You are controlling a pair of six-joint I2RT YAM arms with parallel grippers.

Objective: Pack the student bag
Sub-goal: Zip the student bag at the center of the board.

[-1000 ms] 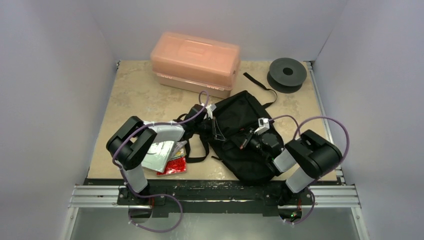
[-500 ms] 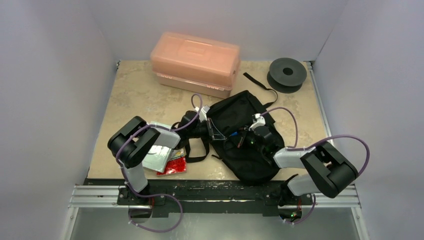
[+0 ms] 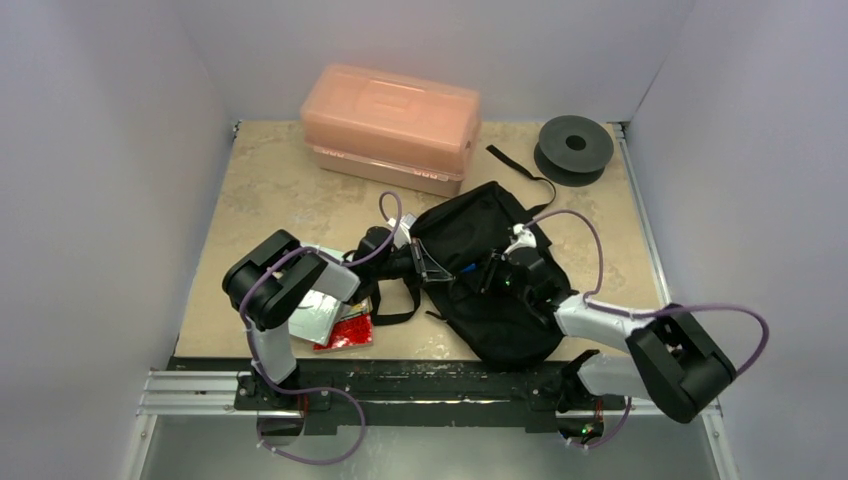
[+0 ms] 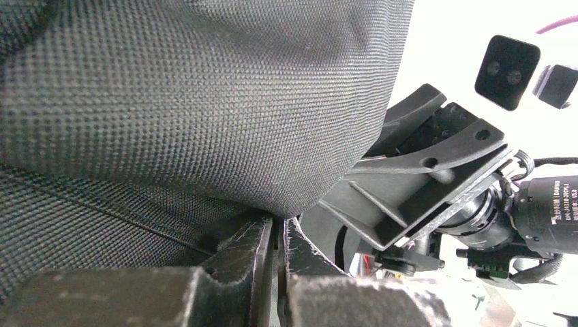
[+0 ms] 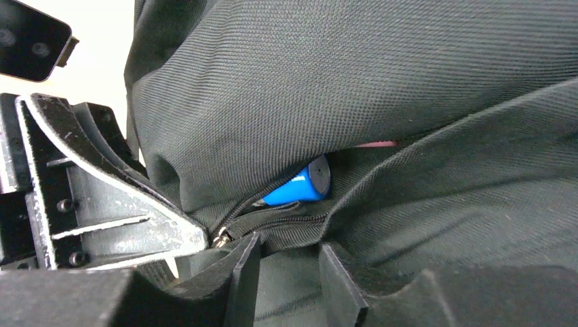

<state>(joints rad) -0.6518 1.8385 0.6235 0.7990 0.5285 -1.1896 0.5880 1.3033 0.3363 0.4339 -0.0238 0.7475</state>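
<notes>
The black student bag (image 3: 490,300) lies in the middle of the table with its zip part open. My left gripper (image 3: 428,262) is shut on the bag's fabric edge (image 4: 204,122) at the opening's left side; its jaws (image 4: 279,231) nearly meet. My right gripper (image 3: 490,273) is open, its fingers (image 5: 245,269) set either side of the zip band (image 5: 293,225) at the mouth. A blue cylinder (image 5: 300,185) and a sliver of pink (image 5: 375,144) show inside. The metal zip pull (image 5: 219,238) sits by the left gripper (image 5: 102,204).
A translucent orange-pink box (image 3: 390,125) stands at the back. A black spool (image 3: 574,147) is at the back right. A silvery packet (image 3: 318,305) and a red packet (image 3: 348,330) lie under my left arm. A black strap (image 3: 520,170) trails toward the spool.
My right arm has stretched out and its gripper has opened a little at the bag's opening. My left gripper has drawn slightly left, still holding the bag's edge.
</notes>
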